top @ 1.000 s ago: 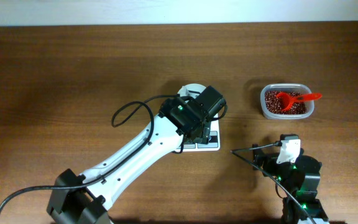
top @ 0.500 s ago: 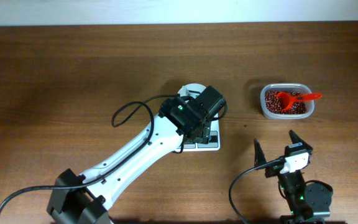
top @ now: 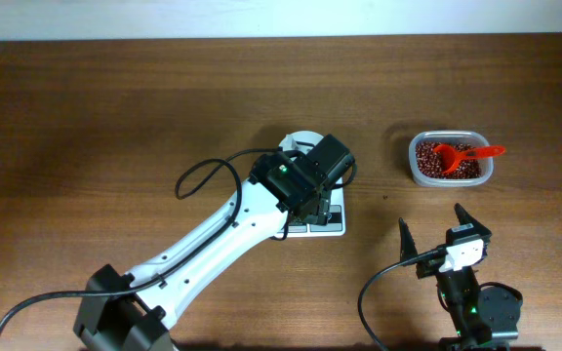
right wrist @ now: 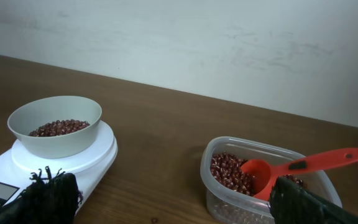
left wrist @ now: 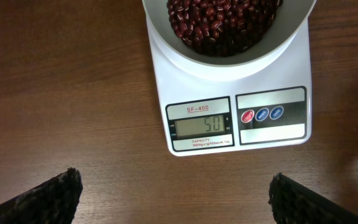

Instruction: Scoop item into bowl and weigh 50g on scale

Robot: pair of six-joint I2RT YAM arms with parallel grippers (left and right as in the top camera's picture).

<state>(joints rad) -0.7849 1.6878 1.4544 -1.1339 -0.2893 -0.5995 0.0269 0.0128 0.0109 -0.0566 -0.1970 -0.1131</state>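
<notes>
Scale [left wrist: 238,90] face reads "SF-400" in red over the display [left wrist: 199,127]; the display shows "50". The fine print under the digits is too small to read. Three round buttons [left wrist: 262,114] sit in the right panel, one red and two blue. The bowl [right wrist: 55,146] stands on the scale's round platform and holds beans [left wrist: 222,22] well below its rim. In the left wrist view the bowl's far side is cut off by the top edge. From overhead the left arm covers most of the bowl and scale, leaving only a sliver of bowl rim and the scale's near edge. The left arm reaches diagonally from the lower left corner, with its wrist above the scale and looking straight down. Left gripper [left wrist: 174,186] is spread wide and holds nothing; its fingertips are clear of the scale on the near side. The right arm is folded at the near table [top: 115,107] edge, its base cut off by the frame, and points level toward the tub [right wrist: 229,149]. Right gripper [top: 429,219] is also spread wide and empty, well short of the tub. The tub holds more beans; a red scoop [right wrist: 303,165] lies in them with its handle over the rim.
</notes>
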